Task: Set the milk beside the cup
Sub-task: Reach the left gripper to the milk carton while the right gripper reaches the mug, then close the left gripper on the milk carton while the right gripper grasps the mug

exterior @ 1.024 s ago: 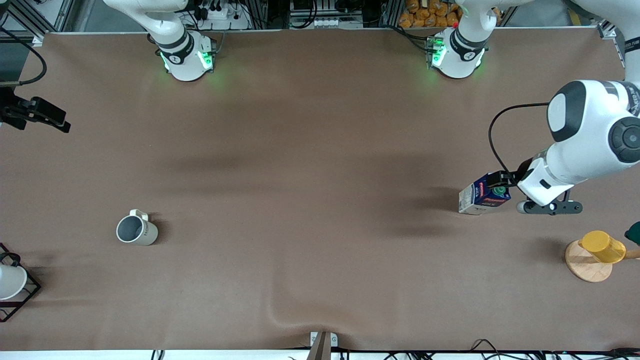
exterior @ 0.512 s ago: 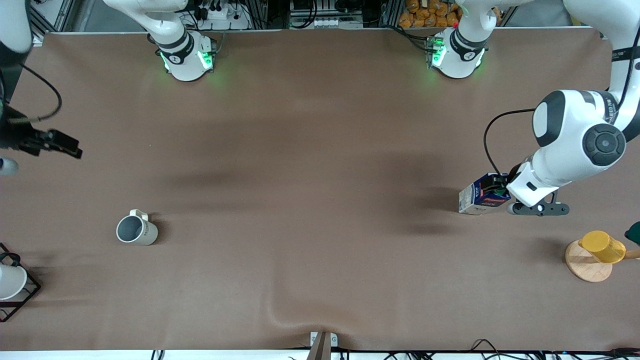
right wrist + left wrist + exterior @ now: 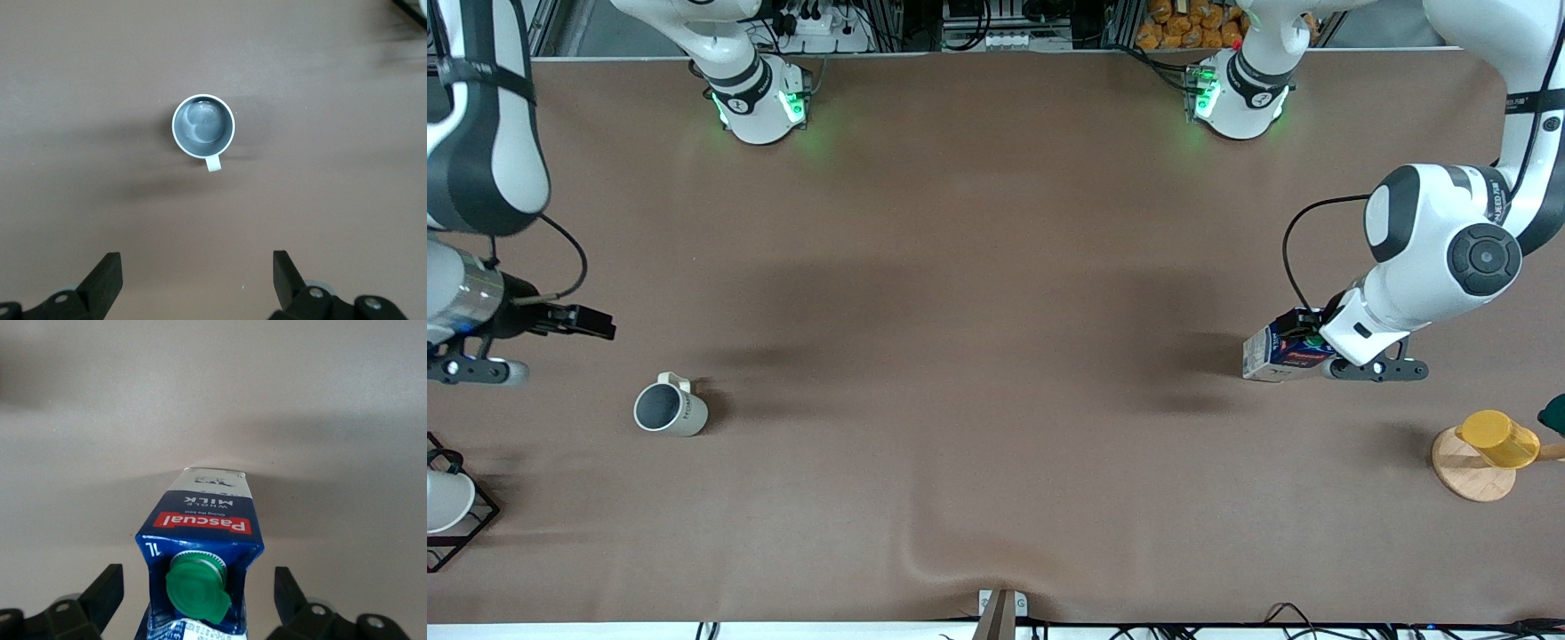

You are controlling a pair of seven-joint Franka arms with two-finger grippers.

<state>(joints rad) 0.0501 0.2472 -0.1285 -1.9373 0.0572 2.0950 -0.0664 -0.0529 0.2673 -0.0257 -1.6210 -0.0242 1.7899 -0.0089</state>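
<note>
The milk (image 3: 1272, 353), a dark blue carton with a green cap and red label band, stands on the table at the left arm's end. In the left wrist view the milk (image 3: 203, 520) sits between my fingers. My left gripper (image 3: 1305, 332) (image 3: 198, 579) is open around the carton's top, with a gap on each side. The cup (image 3: 669, 411), off-white with a grey inside, stands near the right arm's end. My right gripper (image 3: 580, 320) (image 3: 195, 262) is open and empty, up in the air beside the cup (image 3: 203, 127).
A yellow cup (image 3: 1498, 437) hangs on a round wooden stand (image 3: 1467, 476) at the left arm's end. A white cup in a black wire rack (image 3: 467, 524) stands at the right arm's end. The brown cloth has a wrinkle (image 3: 934, 560) by the front edge.
My left gripper has come down around the milk's top. My right arm has swung in over the table toward the cup. The milk and the cup have not moved.
</note>
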